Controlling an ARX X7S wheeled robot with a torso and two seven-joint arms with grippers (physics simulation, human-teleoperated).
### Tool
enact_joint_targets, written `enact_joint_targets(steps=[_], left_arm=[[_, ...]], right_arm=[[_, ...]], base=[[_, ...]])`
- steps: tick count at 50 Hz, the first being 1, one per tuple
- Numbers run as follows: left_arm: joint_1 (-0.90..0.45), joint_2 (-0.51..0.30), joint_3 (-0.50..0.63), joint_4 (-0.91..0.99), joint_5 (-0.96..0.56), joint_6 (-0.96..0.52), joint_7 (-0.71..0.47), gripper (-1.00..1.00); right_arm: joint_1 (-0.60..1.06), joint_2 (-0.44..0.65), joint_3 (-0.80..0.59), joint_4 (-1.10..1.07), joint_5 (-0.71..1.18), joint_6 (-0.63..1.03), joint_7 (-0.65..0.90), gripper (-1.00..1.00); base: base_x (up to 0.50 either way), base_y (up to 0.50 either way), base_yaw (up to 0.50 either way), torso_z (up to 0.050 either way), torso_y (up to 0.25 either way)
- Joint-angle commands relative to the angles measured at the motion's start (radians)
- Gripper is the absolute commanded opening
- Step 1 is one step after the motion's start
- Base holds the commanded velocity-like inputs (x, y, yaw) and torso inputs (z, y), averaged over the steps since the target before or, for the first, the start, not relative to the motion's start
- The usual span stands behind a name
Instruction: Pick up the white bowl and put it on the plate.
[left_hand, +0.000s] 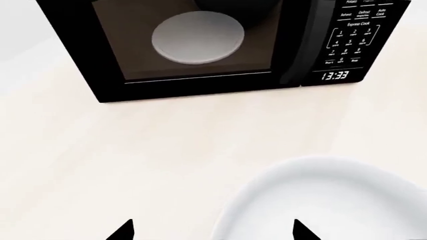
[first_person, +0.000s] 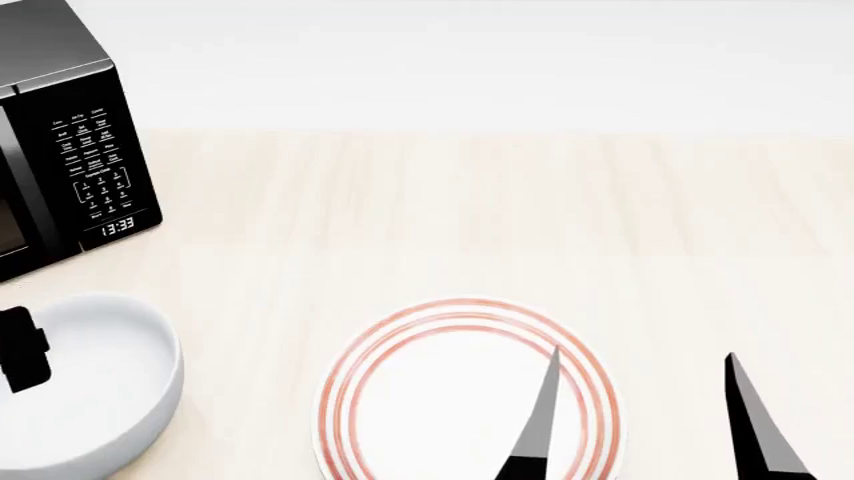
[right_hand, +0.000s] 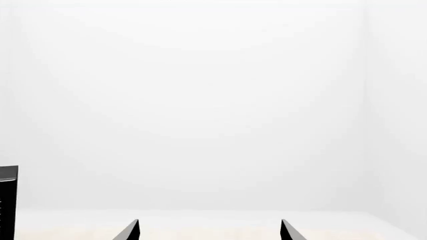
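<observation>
Left gripper (left_hand: 212, 231): fingers spread apart, nothing between them; in the left wrist view only the two dark fingertips show, one over bare wood, the other over the rim of the white bowl. In the head view a single dark part of it shows at the bowl's left edge.
Right gripper (first_person: 647, 405): jaws parted and empty; in the head view one finger (first_person: 534, 425) lies across the plate's right half, the other over bare wood beside it. How high it hangs cannot be told.
White bowl (first_person: 83, 395): upright on the table at the near left, well apart from the plate, empty inside.
Plate (first_person: 427, 400): flat on the table at the near centre, red rings around its rim, nothing on it.
Microwave (left_hand: 200, 45): black, door closed, far left beyond the bowl; a pale dish (left_hand: 198, 38) shows through the door; clock reads 13:33.
Table (first_person: 467, 220): pale wood.
Wall (right_hand: 213, 100): plain white beyond the table.
</observation>
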Motion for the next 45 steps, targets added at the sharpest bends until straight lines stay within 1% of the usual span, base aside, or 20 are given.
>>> enact_joint_targets(steps=[1, 9, 13, 27, 30, 45], left_arm=[[0.013, 0.017, -0.023, -0.044, -0.007, 0.029, 0.054, 1.00], [0.016, 0.019, -0.032, -0.040, -0.014, 0.022, 0.046, 1.00], [0.017, 0.018, -0.026, -0.078, -0.005, 0.051, 0.059, 1.00], [0.040, 0.022, -0.017, -0.105, -0.001, 0.068, 0.067, 1.00], [0.040, 0.024, -0.008, -0.134, 0.007, 0.091, 0.079, 1.00], [0.049, 0.020, 0.015, -0.136, 0.004, 0.082, 0.095, 1.00]], right_arm=[[-0.002, -0.014, 0.020, 0.006, -0.009, -0.014, -0.024, 1.00], [0.001, -0.011, 0.016, 0.009, -0.006, -0.014, -0.020, 1.00], [0.002, -0.010, 0.015, 0.010, -0.005, -0.015, -0.018, 1.00], [0.000, -0.002, 0.014, 0.008, -0.001, -0.018, -0.010, 1.00], [0.000, 0.000, 0.017, 0.001, 0.002, -0.012, -0.006, 1.00], [0.000, 0.007, 0.014, -0.004, 0.006, -0.013, 0.003, 1.00]], base=[[0.00, 0.00, 0.00, 0.000, 0.000], [0.00, 0.00, 0.00, 0.000, 0.000], [0.00, 0.00, 0.00, 0.000, 0.000], [0.00, 0.00, 0.00, 0.000, 0.000], [0.00, 0.00, 0.00, 0.000, 0.000], [0.00, 0.00, 0.00, 0.000, 0.000]])
